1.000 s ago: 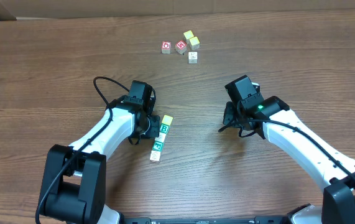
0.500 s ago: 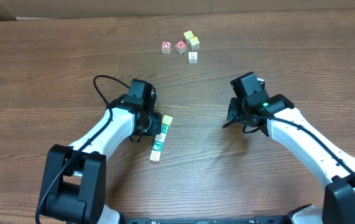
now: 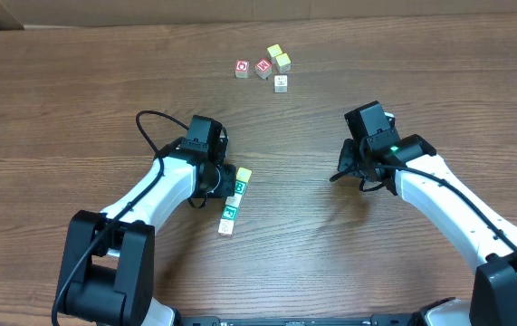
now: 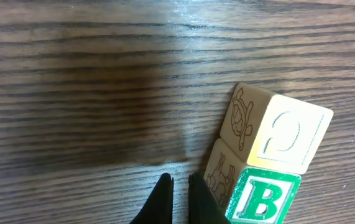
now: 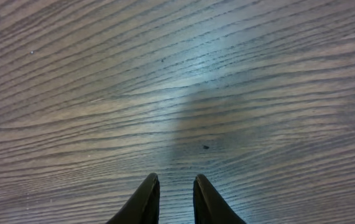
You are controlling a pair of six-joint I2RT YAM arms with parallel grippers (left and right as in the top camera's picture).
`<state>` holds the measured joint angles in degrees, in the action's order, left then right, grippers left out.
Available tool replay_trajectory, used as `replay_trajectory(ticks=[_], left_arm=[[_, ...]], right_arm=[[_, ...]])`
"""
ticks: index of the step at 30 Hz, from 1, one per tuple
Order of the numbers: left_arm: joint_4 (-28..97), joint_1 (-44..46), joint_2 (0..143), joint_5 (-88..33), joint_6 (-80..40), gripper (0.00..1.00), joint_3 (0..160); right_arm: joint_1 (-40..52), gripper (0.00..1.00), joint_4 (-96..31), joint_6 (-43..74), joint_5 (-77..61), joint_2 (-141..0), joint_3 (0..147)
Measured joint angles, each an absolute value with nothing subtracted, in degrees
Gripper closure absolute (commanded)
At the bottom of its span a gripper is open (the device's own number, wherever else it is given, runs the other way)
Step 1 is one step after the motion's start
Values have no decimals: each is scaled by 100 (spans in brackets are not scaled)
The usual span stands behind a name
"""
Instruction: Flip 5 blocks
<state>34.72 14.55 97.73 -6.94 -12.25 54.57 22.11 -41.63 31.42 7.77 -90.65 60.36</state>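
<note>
Several small pale blocks lie in a slanted row on the table. The row runs from a yellow-topped one [image 3: 243, 173] past a green "B" block [image 3: 238, 187] to a whitish one [image 3: 226, 226]. My left gripper [image 3: 223, 184] sits low just left of the row's upper end, shut with nothing in it. In the left wrist view its tips [image 4: 177, 180] stand right beside the "B" block [image 4: 261, 199], and the yellow-topped block [image 4: 289, 134] lies behind that. My right gripper [image 3: 338, 175] hovers over bare wood, far right of the row. Its jaws [image 5: 176, 179] are slightly open and hold nothing.
At the back of the table is a small cluster: two red-printed cubes [image 3: 242, 69] [image 3: 263, 67], two yellowish cubes [image 3: 275, 52] [image 3: 282, 62] and a whitish one [image 3: 281, 82]. A black cable [image 3: 149, 127] loops off the left arm.
The right arm has drifted to the right and slightly toward the back, away from the row. The left arm and the blocks have not moved.
</note>
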Motion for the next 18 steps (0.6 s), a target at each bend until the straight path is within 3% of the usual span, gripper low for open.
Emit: replay_trajectory(ticks=[18], left_arm=[[3605,1455,9773,-880,-1376,96,5457]], right_arm=[[2211,79,-4230,3146,773,-9065,6036]])
